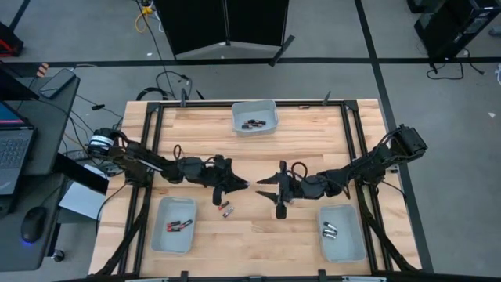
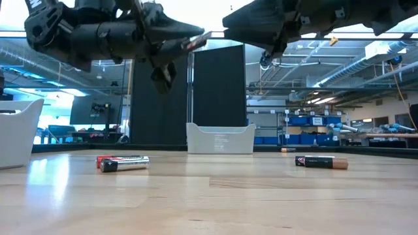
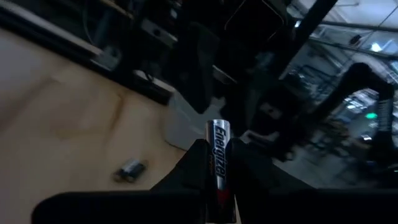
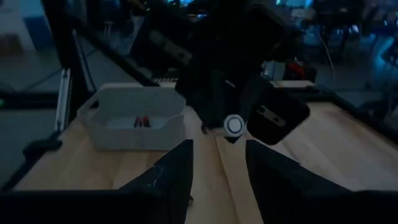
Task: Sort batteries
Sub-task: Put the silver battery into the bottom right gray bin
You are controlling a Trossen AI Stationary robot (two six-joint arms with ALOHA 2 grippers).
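Bare table (image 1: 258,235) between front trays (image 1: 174,225); batteries (image 1: 225,209) near centre.
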